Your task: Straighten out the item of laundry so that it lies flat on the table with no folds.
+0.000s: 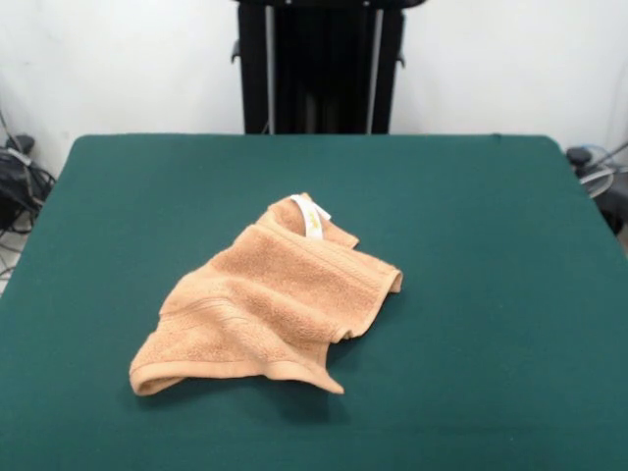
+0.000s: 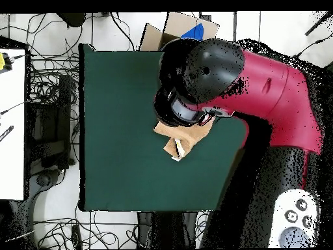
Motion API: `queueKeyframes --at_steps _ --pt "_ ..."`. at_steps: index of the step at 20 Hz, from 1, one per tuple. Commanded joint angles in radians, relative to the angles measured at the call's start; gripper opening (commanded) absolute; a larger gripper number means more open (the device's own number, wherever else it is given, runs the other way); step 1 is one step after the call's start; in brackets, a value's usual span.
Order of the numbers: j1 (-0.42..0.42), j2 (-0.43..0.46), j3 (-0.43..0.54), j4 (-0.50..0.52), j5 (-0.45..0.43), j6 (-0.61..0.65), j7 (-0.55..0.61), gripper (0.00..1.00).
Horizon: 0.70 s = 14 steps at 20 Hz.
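The item of laundry (image 1: 275, 304), a peach-orange terry towel, lies crumpled near the middle of the green table (image 1: 471, 245). It is folded over itself, with raised ridges and a curled front hem. Its white tag (image 1: 312, 214) sticks up at the far corner. In the overhead view only part of the towel (image 2: 179, 140) shows on the table (image 2: 117, 130), with the tag (image 2: 180, 148) at its lower edge. The rest is hidden beneath the red and black arm (image 2: 214, 71). The gripper is out of the front view.
A black pedestal column (image 1: 319, 64) stands behind the table's far edge. In the overhead view, cables (image 2: 49, 97) and a white desk (image 2: 12, 124) lie beside the table's left side. A cardboard box (image 2: 179, 29) sits beyond its top edge.
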Motion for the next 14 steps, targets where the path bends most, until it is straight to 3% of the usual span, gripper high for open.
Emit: queueKeyframes --at_steps 1,7,14 --pt "0.028 0.003 0.048 0.176 0.030 -0.115 0.080 1.00" --pt "0.012 0.042 0.055 0.283 0.019 -0.281 0.050 1.00" --pt "-0.030 0.130 0.085 0.298 0.011 -0.415 0.017 1.00"
